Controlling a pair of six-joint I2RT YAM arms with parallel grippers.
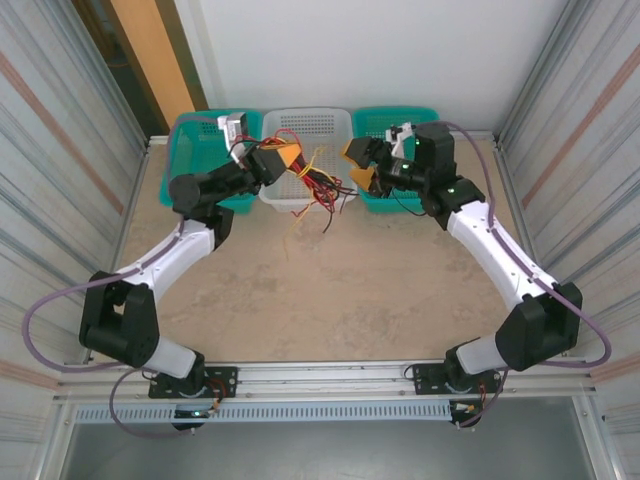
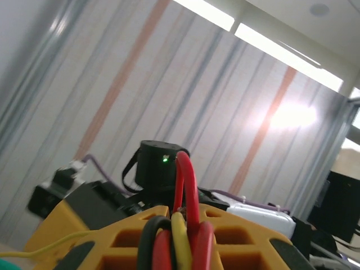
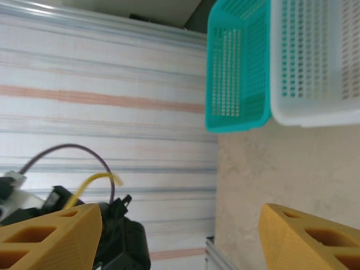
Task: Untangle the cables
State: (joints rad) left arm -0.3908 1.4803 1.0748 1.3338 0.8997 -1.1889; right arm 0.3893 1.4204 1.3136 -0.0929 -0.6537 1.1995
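Biggest thing first: the cell is boxed in by corrugated wall panels [image 1: 60, 120] on both sides, so there's not much room to swing wide. The table [image 1: 330, 290] is plain beige stone-look. I'm using the white basket [image 1: 320, 122] at the far edge as my landmark. There's a teal basket [image 1: 195, 135] on its left and another teal basket [image 1: 400, 118] on its right.

The left gripper [image 1: 283, 160] sits over the white basket's left side, clamped down on the cables [image 1: 322, 188]. On its wrist cam I can see red, black and yellow strands pinched between the orange fingers. From there the bundle runs right and toward me. It hangs in the air above the white basket's front rim, and the curly loose ends hang just in front of it.

The right gripper [image 1: 358, 165] hovers at the white basket's right edge, over the seam with the teal one. Its jaws are spread wide with nothing in them. So the bundle lies to that gripper's left and a bit nearer me, close by but not touching.

My read is that the right arm is the free one and nearer the loose ends. The next move would be coming in across the strands and picking out one colour. Snagging two strands at once is the risk.
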